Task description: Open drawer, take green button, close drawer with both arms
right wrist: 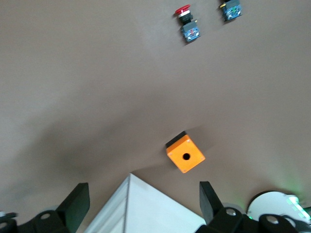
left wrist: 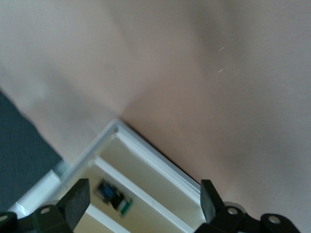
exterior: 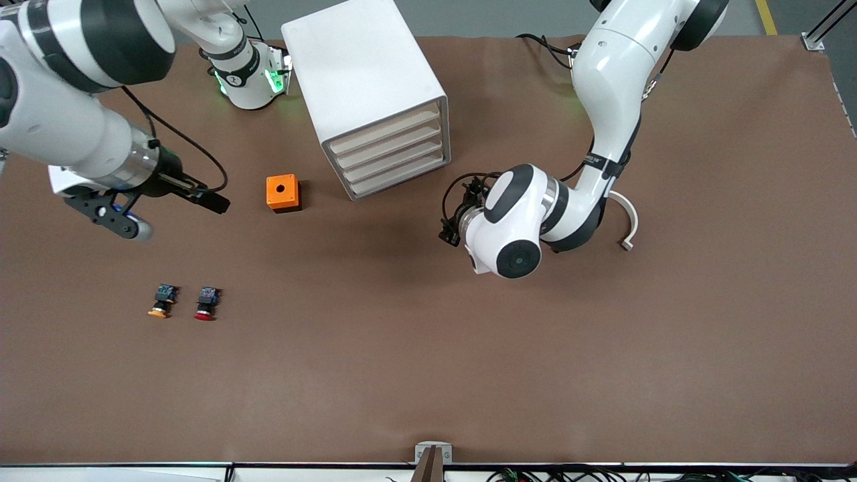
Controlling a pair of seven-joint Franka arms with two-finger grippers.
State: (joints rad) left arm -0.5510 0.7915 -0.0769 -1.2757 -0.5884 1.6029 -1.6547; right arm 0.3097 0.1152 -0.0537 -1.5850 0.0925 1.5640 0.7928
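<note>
The drawer [exterior: 398,175] is the lowest of 4 cream fronts in the white cabinet [exterior: 365,73], and from where I stand it looks pushed in flush with the others. Its long axis runs roughly from 8 o'clock to 2 o'clock in the front view. The button [left wrist: 114,196] shows only in the left wrist view, lying in a cream tray; I cannot tell which one.

The left gripper [exterior: 454,224] hangs over the table just in front of the cabinet, fingers spread, with the drawer at about 10 o'clock from it. I judge this the nearer arm for the pull.

The right gripper [exterior: 134,211] is on the move, also spread, over the table toward the right arm's end, near 9 o'clock from the drawer and well apart. An orange box [exterior: 283,193] sits between them, and a red-capped button [exterior: 206,304] and an orange-capped button [exterior: 161,302] lie nearer the camera
</note>
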